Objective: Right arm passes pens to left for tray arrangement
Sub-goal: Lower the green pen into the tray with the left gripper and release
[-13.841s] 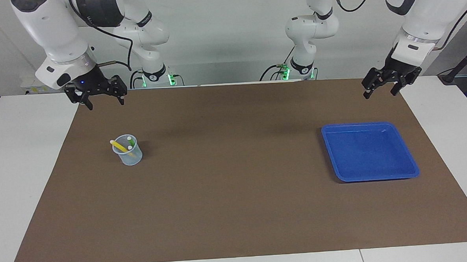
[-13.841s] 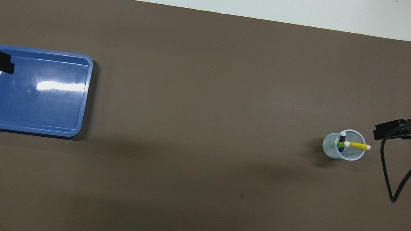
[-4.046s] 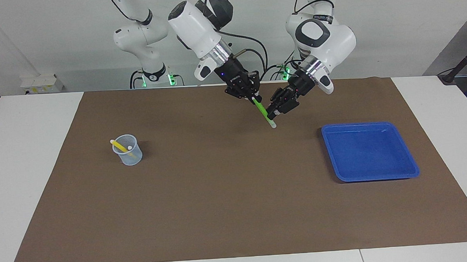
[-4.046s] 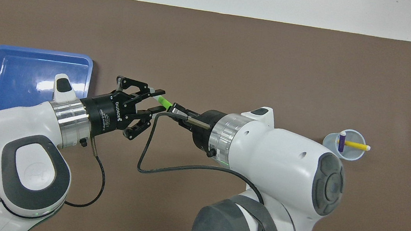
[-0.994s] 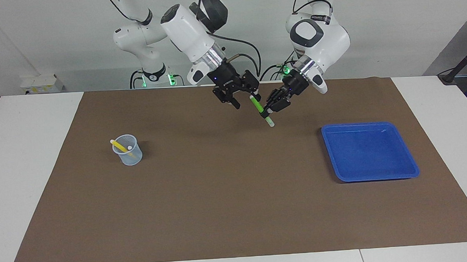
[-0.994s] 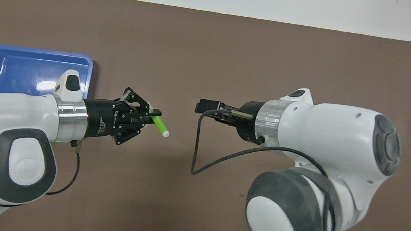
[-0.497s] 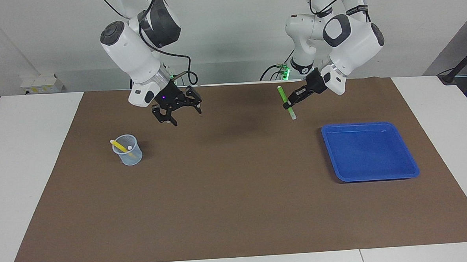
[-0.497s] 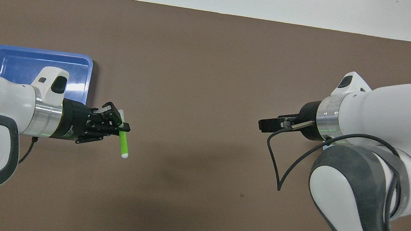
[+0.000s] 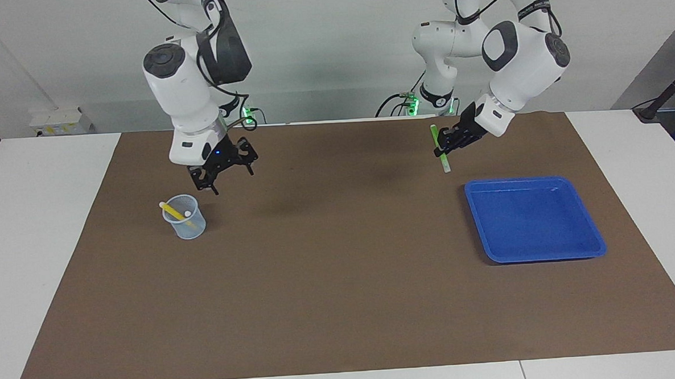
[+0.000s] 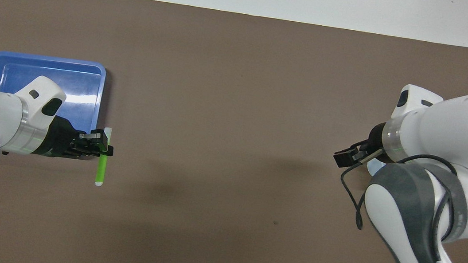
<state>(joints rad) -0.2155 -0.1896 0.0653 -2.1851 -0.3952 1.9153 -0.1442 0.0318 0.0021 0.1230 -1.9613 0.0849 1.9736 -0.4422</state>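
Left gripper [image 9: 445, 144] clamps the green pen [image 9: 440, 148] above the brown mat [image 9: 341, 280]; right gripper [image 9: 225, 173], fingers spread, hangs near the cup [image 9: 185, 218]. White wall above.

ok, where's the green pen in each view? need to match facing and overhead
Facing view: the green pen is at the upper right, shut in the left gripper, above the mat by the blue tray.
Overhead view: the same pen is at the left, just past the tray's corner.
Shared landmark: the blue tray.
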